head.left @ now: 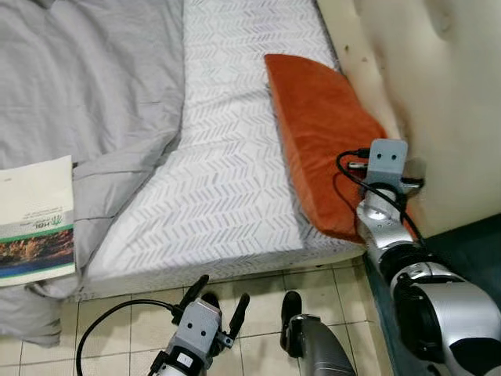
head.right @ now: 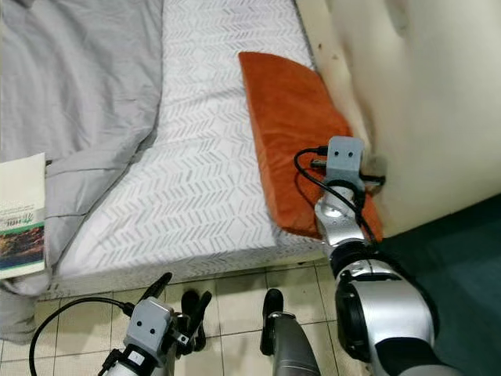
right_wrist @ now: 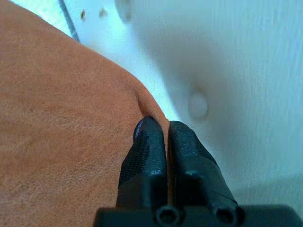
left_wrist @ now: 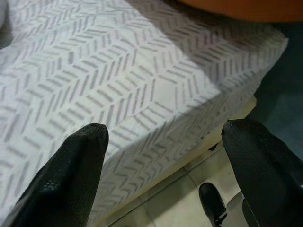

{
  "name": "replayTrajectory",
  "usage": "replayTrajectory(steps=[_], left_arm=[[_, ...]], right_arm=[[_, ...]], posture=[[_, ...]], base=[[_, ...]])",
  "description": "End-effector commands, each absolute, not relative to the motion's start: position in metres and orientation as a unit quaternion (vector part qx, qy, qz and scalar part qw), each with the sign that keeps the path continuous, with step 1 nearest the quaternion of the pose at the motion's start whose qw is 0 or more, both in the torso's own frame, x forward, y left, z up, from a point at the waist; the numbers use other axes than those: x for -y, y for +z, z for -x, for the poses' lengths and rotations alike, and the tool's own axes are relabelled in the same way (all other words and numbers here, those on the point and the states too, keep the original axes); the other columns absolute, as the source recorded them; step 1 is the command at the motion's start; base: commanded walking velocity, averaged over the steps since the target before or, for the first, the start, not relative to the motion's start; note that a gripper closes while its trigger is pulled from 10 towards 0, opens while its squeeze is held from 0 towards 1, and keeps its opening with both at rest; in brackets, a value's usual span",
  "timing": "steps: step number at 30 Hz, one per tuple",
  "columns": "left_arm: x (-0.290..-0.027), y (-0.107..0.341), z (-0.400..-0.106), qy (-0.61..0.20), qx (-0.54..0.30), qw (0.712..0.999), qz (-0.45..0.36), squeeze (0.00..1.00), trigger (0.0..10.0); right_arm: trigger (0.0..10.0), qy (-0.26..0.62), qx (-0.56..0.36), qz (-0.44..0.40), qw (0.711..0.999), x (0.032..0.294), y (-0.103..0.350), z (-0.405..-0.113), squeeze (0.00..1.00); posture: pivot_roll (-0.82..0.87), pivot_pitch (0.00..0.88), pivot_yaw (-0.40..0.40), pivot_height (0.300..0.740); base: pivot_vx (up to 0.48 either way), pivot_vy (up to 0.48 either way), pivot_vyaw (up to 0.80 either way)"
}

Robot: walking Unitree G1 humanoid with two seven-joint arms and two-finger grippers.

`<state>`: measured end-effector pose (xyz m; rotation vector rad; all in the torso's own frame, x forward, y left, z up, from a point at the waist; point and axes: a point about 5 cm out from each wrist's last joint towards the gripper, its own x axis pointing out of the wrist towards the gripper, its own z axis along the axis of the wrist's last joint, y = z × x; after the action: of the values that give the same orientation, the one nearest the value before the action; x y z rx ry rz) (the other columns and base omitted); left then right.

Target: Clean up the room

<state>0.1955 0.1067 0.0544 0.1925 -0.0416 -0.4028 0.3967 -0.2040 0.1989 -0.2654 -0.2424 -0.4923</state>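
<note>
right gripper (right_wrist: 159,132) pinching orange pillow (head.left: 321,133) edge

2 silver arms, grey wrist blocks, looping black cables, black-fingered end effectors.

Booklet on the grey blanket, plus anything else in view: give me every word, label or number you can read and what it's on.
"HDL": on the booklet, beside a small green logo above its landscape photo; this reading is uncertain.
Small line under that logo: too small to read.
Faint line higher on the booklet's pale cover: too blurred to read.
Orange pillow, patterned sheet, grey blanket, headboard: no text.
</note>
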Motion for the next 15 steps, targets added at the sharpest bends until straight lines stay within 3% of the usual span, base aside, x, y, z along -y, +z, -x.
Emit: replayTrajectory(steps=[1, 6, 12, 15], left_arm=[[-0.107, 0.049, -0.185, -0.203, 0.005, 0.974, -0.098, 0.00, 10.0], [-0.107, 0.048, -0.185, -0.202, 0.005, 0.974, -0.099, 0.00, 10.0], [-0.105, 0.048, -0.185, -0.203, 0.006, 0.974, -0.100, 0.00, 10.0], [-0.107, 0.049, -0.184, -0.199, 0.006, 0.974, -0.104, 0.00, 10.0]], right_arm=[[0.0, -0.338, 0.276, 0.147, 0.887, 0.245, 0.280, -0.389, 0.00], [0.0, -0.350, 0.285, 0.174, 0.875, 0.252, 0.284, -0.387, 0.00], [0.0, -0.340, 0.230, 0.204, 0.889, 0.246, 0.246, -0.387, 0.00], [0.0, -0.364, 0.245, 0.230, 0.869, 0.255, 0.248, -0.382, 0.00]], posture=[[0.14, 0.544, -0.052, 0.740], [0.14, 0.544, -0.053, 0.740], [0.15, 0.550, -0.052, 0.740], [0.16, 0.555, -0.048, 0.740]], base=[[0.000, 0.000, 0.00], [0.000, 0.000, 0.00], [0.000, 0.000, 0.00], [0.000, 0.000, 0.00]])
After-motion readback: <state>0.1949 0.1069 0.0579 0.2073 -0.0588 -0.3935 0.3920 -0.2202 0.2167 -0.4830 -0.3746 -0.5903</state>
